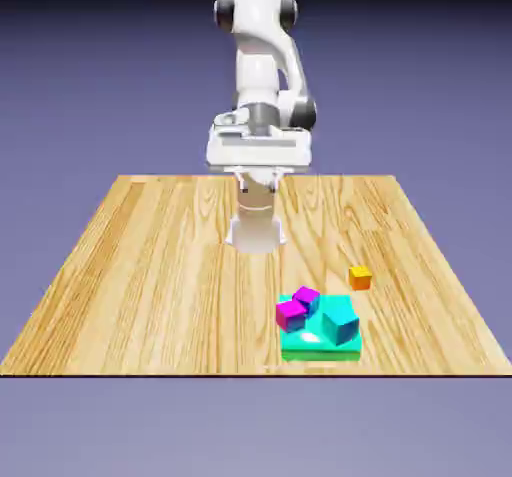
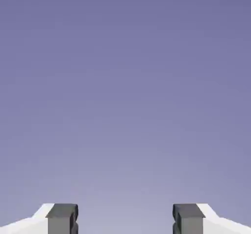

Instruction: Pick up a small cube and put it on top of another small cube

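Observation:
The small cube [image 1: 360,278], tiny and orange with a lighter top, sits alone on the wooden table toward the exterior view's right. My gripper [image 1: 259,181] hangs well above the table's far part, far from the cube. In the hand view my gripper [image 2: 125,221] is open: the two grey fingertips [image 2: 62,219] stand wide apart with nothing between them. Only the blue-violet backdrop fills that view, and no cube shows in it.
Near the table's front edge a flat green block [image 1: 320,349] carries a teal cube [image 1: 341,323], a magenta cube [image 1: 291,314] and a purple cube [image 1: 307,298]. The arm's white base [image 1: 256,230] stands on the wooden table [image 1: 150,265].

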You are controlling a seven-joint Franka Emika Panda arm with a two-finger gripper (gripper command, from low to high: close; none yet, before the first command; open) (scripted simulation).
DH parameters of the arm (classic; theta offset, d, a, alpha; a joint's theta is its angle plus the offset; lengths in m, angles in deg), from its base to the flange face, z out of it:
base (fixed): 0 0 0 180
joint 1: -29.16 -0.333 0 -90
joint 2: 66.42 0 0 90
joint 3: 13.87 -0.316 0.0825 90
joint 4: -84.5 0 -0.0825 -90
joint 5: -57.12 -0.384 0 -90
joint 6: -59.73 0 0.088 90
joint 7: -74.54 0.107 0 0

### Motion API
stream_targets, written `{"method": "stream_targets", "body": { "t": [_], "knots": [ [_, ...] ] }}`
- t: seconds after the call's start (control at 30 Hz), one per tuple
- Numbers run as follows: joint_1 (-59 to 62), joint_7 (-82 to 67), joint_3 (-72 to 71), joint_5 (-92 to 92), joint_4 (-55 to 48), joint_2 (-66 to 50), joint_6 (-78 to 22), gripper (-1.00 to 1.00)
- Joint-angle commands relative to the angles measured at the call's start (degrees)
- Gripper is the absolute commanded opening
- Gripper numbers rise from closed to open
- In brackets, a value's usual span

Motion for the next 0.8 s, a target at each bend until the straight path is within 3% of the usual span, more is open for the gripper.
{"method": "stream_targets", "body": {
  "t": [0.0, 0.57, 0.77],
  "knots": [
    [-1.2, -2.5, -1.4, -0.1, 0.2, -1.7, -0.4, 0.00],
    [-21.1, -44.8, -25.8, -2.0, 3.7, -31.3, -6.9, 0.00],
    [-29.5, -47.2, -18.4, -4.8, 2.6, -36.7, -2.8, 0.00]
  ]
}}
